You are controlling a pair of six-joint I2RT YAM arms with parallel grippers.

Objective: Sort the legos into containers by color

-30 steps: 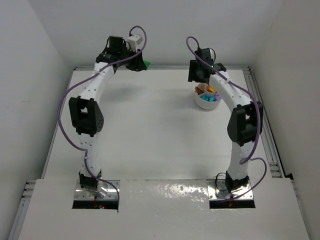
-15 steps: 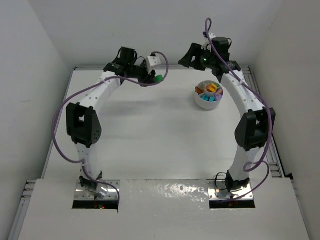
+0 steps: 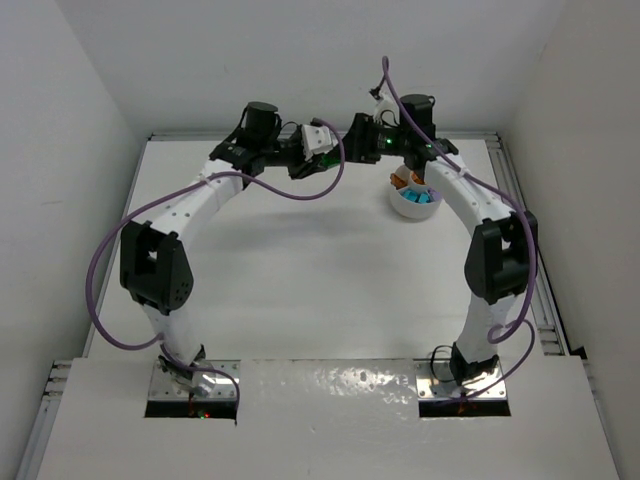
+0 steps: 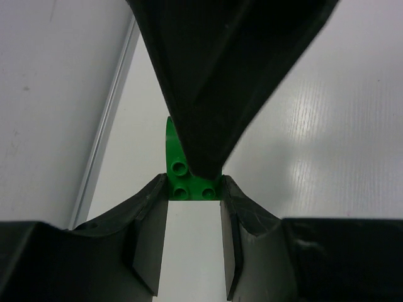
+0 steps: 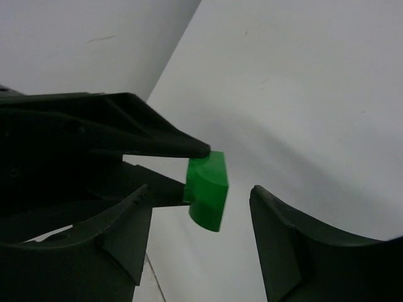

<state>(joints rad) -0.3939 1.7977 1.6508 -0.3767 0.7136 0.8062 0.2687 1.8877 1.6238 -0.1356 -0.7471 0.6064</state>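
Green lego: A small green lego (image 4: pixel 189 184) is held up in the air over the back of the worktop (image 3: pixel 300 270). It is a little way to the left of the white dish (image 3: pixel 412 210). The worktop is not touched by it.

Left tool: The left tool (image 4: pixel 192 200) is closed almost all the way. The green lego is pinched between its two tips.

Right tool: The right tool (image 5: pixel 200 202) is spread wide, with one finger on each side of the green lego. In the right wrist view a gap is seen on both sides, so nothing is gripped by it. In the left wrist view a dark part of it is seen just above the lego. Whether the lego is touched there cannot be told.

White dish: The dish is set near the back right of the worktop. Part of it is hidden by the right arm (image 3: pixel 490 255).

Done: Some legos (image 3: pixel 421 196) are seen lying in the dish, orange and teal among them. Which wedge each one lies in cannot be told from so far up.

Left to do: The green lego is not yet in the dish. It looks as if it is being passed from the left tool to the right tool, which is nearer the dish. After that it has to be dropped into its own wedge.

How far along: No loose legos are seen on the worktop from above, though some spots are hidden under the arms. So the job is judged to be nearly finished.
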